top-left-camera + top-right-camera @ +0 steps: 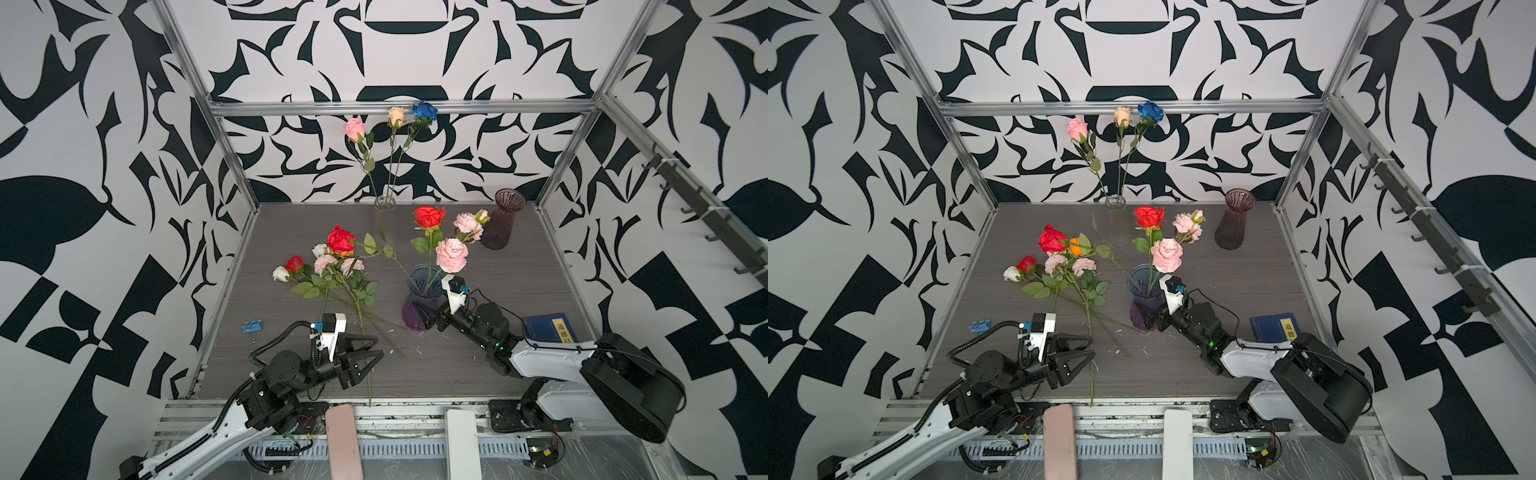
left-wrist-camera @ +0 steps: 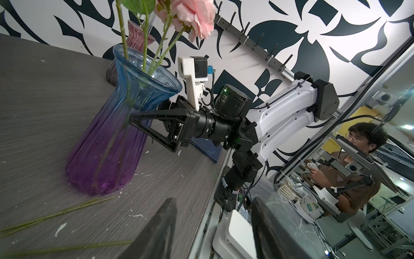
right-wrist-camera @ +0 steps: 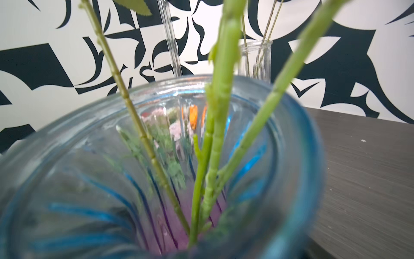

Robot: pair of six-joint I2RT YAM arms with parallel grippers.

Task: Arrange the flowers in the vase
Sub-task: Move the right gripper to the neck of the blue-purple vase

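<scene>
The grey wood-grain bench (image 1: pixel 498 266) carries all items. The right tool (image 2: pixel 139 112) reaches in from the front right above the bench; its jaws are set wide and closing around the neck of the blue-and-purple glass vase (image 1: pixel 411 307), which stands upright near the bench centre. The left tool (image 1: pixel 379 347) hovers over the front left of the bench with its jaws apart and nothing between them; one long stem (image 1: pixel 368 386) lies on the bench beneath it, reaching the front edge. A plum glass vase (image 1: pixel 500 224) stands at the rear right, and a clear glass vase (image 1: pixel 384 216) at the rear centre. Flowers in the blue-and-purple vase: one red rose (image 1: pixel 429 217) and pink carnations (image 1: pixel 451 254). Flowers in the clear vase: a pink rose (image 1: pixel 354 129), a peach rose (image 1: pixel 396 115) and a blue rose (image 1: pixel 425 110). The remaining loose flowers (image 1: pixel 328 266) lie in a crossed bundle on the left of the bench, heads toward the rear, stems toward the left tool. A blue book (image 1: pixel 548 328) lies at the right edge, and a blue binder clip (image 1: pixel 252 325) at the left edge
</scene>
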